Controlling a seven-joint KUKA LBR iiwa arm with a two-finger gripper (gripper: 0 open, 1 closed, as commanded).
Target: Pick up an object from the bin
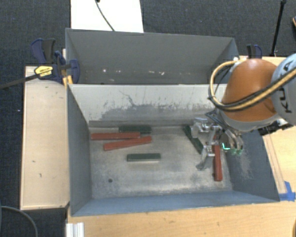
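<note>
Grey bin (177,179), sparse floor. My gripper (207,157) hangs low; I cannot tell its opening. Just beside it lies a red stick (218,169): probably light, rigid; I'd pinch across its middle.

place: robot lab | evidence: KUKA arm (249,90) over grey metal bin (153,58) | floor: dark carpet (19,14)
</note>
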